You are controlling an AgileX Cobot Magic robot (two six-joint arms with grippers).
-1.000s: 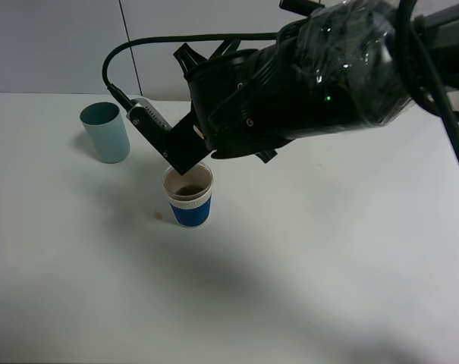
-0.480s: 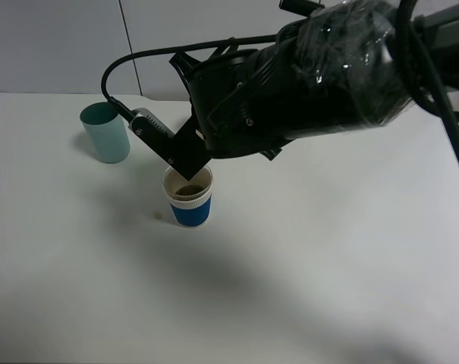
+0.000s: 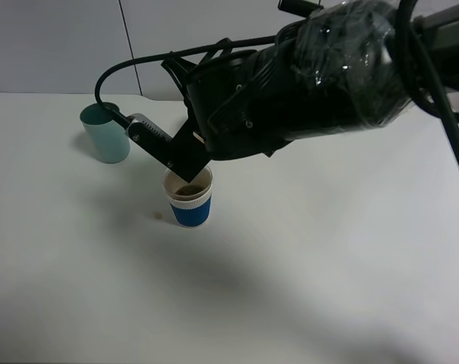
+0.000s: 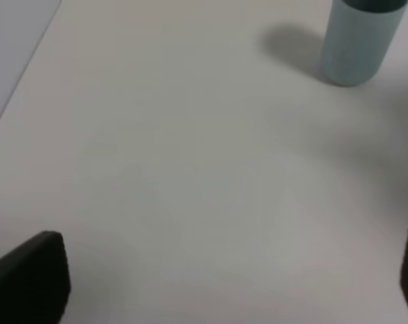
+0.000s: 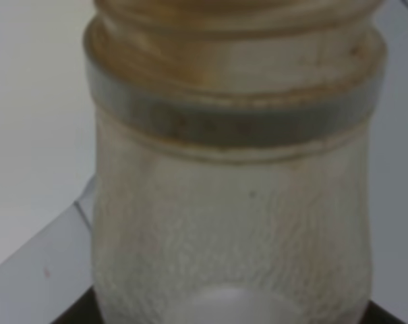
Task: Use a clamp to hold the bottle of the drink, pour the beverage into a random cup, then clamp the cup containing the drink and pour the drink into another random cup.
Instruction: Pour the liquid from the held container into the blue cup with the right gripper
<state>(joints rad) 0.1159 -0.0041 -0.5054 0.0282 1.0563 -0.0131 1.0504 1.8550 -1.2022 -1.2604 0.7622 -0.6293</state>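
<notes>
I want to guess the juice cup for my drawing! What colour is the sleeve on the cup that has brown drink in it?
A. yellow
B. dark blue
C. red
B: the cup under the black arm has the brown drink at its bottom, and it wears a dark blue sleeve below a white band.

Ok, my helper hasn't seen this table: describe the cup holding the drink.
On the white table, look just below the tip of the big black wrapped arm. The short cup there has a dark blue sleeve and white band, unlike the plain teal tumbler farther back left.
</notes>
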